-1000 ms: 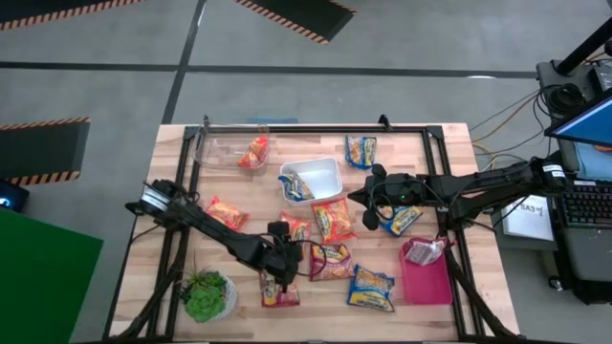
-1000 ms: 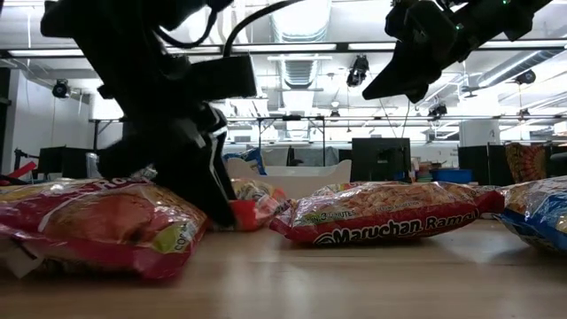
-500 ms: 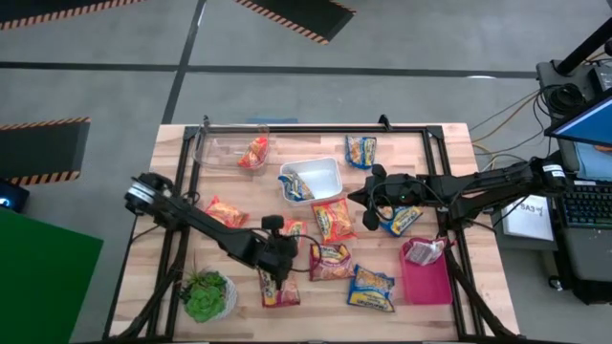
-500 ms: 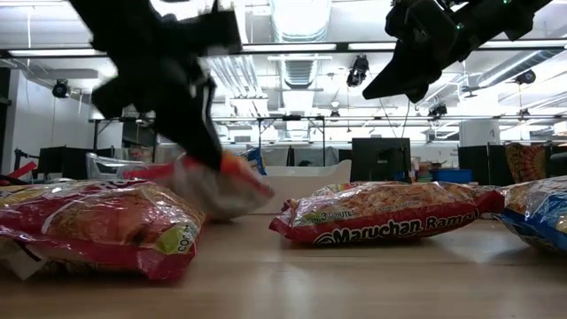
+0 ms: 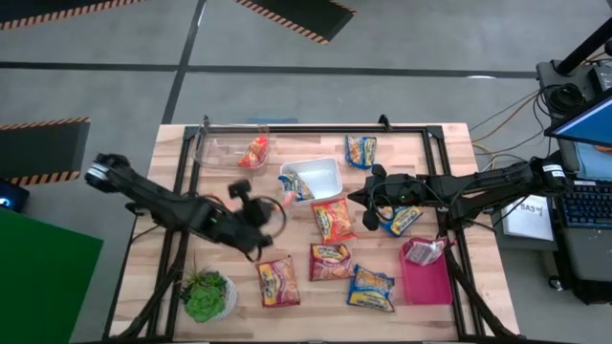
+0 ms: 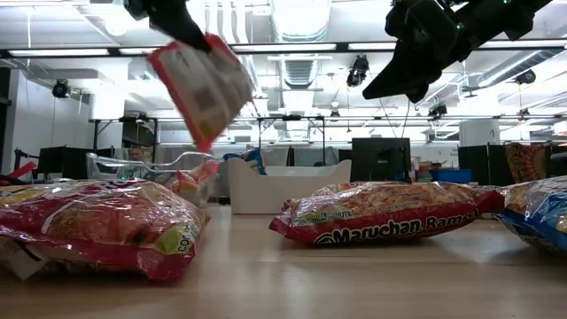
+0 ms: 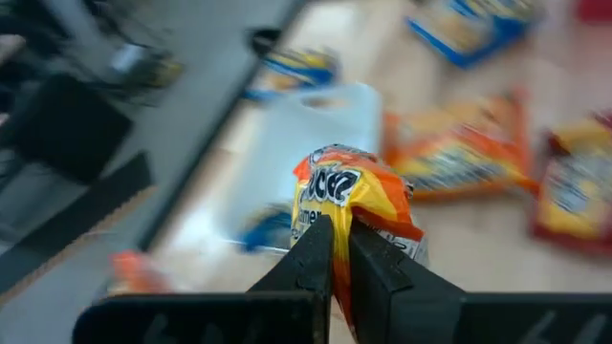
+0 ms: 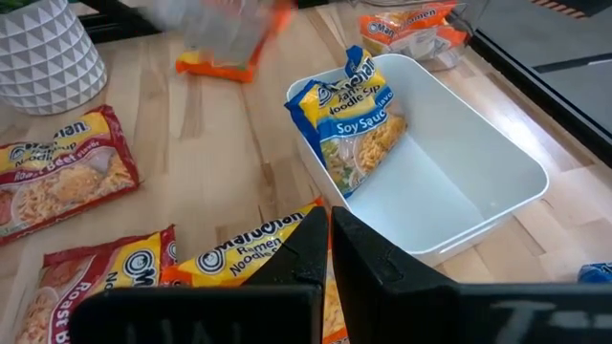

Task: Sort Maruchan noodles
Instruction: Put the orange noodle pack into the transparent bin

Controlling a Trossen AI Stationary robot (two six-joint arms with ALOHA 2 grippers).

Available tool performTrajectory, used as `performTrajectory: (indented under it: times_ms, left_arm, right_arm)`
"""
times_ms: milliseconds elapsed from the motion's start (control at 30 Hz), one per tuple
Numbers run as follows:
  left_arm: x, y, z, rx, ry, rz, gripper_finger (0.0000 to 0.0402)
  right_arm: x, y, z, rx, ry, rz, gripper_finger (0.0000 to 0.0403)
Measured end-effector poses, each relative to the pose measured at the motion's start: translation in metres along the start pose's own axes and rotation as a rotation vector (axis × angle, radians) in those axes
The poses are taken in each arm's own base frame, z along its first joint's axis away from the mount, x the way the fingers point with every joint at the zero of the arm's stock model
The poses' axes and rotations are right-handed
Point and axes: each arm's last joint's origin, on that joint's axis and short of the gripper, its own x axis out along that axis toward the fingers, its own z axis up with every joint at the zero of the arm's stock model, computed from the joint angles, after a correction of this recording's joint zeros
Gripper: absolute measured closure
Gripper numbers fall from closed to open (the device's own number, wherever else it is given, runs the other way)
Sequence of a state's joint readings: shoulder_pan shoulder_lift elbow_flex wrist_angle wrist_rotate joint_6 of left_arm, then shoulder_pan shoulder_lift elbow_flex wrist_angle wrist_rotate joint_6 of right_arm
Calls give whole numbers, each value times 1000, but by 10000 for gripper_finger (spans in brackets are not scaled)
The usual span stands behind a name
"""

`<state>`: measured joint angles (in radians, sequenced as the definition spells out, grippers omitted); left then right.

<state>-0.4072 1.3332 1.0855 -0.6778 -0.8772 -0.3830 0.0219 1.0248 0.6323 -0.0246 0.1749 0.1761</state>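
My left gripper (image 5: 268, 218) is shut on an orange Maruchan noodle packet (image 6: 199, 89), which hangs high above the table's middle left. My right gripper (image 5: 366, 218) hovers shut and holds nothing, above an orange packet (image 5: 333, 218) and beside a blue one (image 5: 402, 220). Other packets lie flat on the table: an orange one (image 5: 225, 212), two red ones (image 5: 279, 282) (image 5: 330, 261) and two blue ones (image 5: 371, 287) (image 5: 361, 151). One orange packet (image 5: 253, 153) lies in the clear bin (image 5: 215, 150). A blue one (image 8: 354, 124) leans in the white bin (image 5: 325, 177). My left gripper pinches the orange packet's end (image 7: 352, 222) between its two fingers, which come from above. The packet hangs tilted below them, lifted clear of the table.
A pink bin (image 5: 427, 279) with a red-pink packet (image 5: 426, 250) stands at the near right. A potted plant (image 5: 206, 294) stands at the near left corner. The table's black frame rails run along its edges.
My left gripper has shut on the orange packet that lay near the table's middle. It has raised the packet well clear and carried it toward the table's left and far edge, and the packet has gone from flat to hanging tilted.
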Motion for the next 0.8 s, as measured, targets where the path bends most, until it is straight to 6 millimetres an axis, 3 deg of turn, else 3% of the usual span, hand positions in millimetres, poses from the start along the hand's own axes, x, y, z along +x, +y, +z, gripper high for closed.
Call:
performTrajectory:
  times_ms: [133,333,567,800]
  left_arm:
    - [-14,42,7,-85,-42,88,401]
    - [-17,113,5,-263,-5,244,401]
    - [-3,189,-12,-457,158,307,401]
    - [20,252,-44,-668,361,323,401]
  right_arm:
    - [0,0,0,0,0,0,394]
    - [0,0,0,0,0,0,394]
    - [0,0,0,-4,0,0,394]
    - [0,0,0,-13,0,0,394]
